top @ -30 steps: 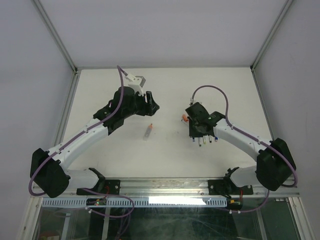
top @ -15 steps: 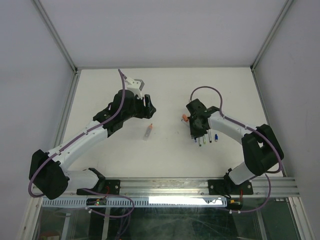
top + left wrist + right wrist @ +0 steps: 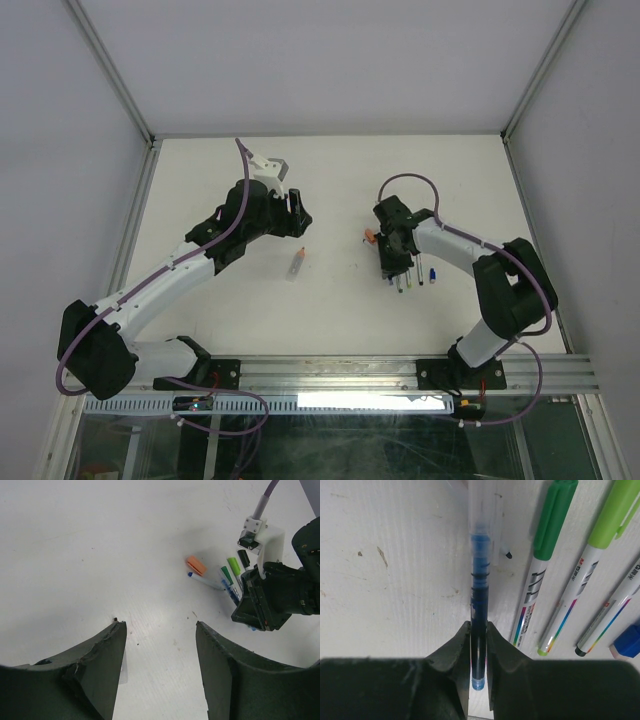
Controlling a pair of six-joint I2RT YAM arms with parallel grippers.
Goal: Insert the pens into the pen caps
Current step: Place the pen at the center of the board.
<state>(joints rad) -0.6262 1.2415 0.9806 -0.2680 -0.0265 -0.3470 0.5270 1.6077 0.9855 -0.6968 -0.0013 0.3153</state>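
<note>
My right gripper is shut on a dark blue pen that lies on the table; the pen's far end sits in a clear sleeve. Beside it lie a dark-green-capped pen, a light-green-capped pen and a third pen, with a blue cap at the right edge. An orange cap lies just left of the right gripper. A grey pen with an orange tip lies alone mid-table. My left gripper is open and empty, its fingers above bare table.
The left wrist view shows the orange cap, a blue-tipped pen, green caps and a black cap beside the right gripper. White walls and a metal frame enclose the table.
The right arm's elbow swung upward and inward while its gripper stayed over the pens. The left gripper drew back slightly to the left.
</note>
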